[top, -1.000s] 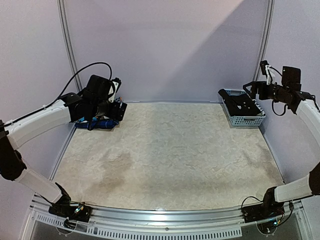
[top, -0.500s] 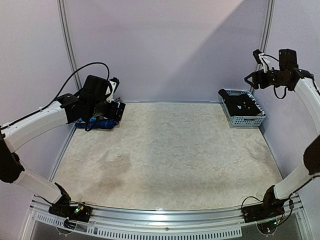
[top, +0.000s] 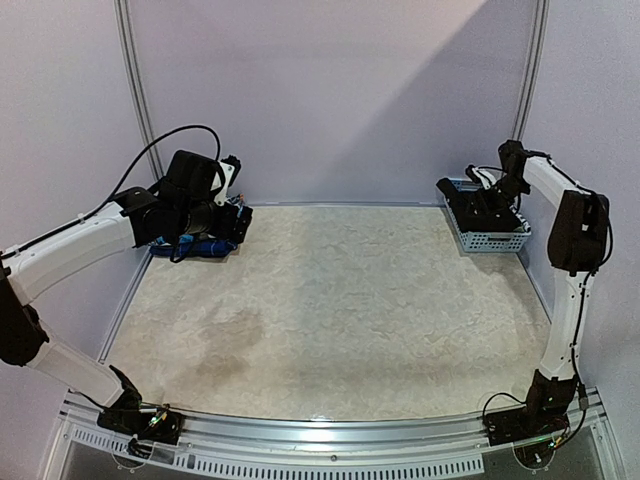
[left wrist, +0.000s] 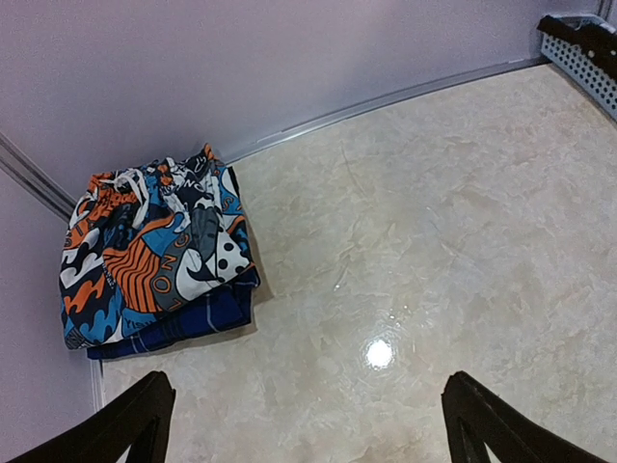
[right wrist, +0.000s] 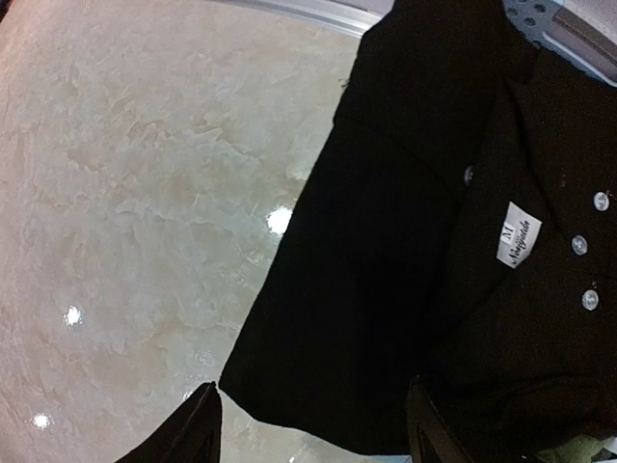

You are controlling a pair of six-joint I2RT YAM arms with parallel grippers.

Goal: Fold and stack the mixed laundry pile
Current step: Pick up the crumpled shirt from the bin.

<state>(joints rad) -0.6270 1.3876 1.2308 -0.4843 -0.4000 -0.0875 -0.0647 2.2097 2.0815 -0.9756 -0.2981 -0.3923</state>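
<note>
At the far right corner of the pale marbled table (top: 340, 300), in the top view, the right gripper (top: 490, 195) reaches down into the light-blue plastic lattice basket (top: 495, 240), which holds dark cloth. At the far left corner the left gripper (top: 238, 215) hangs over a small folded stack (top: 200, 247) by the wall.

In the left wrist view, that stack is the orange-blue-white print garment (left wrist: 145, 260) lying on a dark blue checked piece (left wrist: 193, 323). The left gripper's fingers stand wide apart and hold nothing.

In the right wrist view, a black buttoned garment (right wrist: 405, 270) with a white size label (right wrist: 518, 236) spills over the basket's edge. The right gripper's fingers are apart, the cloth's lower edge between them and not visibly pinched. This cloth should be light, limp and likely to slide and trail. A firm pinch on the thicker placket or collar would probably hold better than the loose hem.

A second ago the right arm was raised beside the basket with wider jaws. It has since swung down into it. The left arm has barely shifted.
</note>
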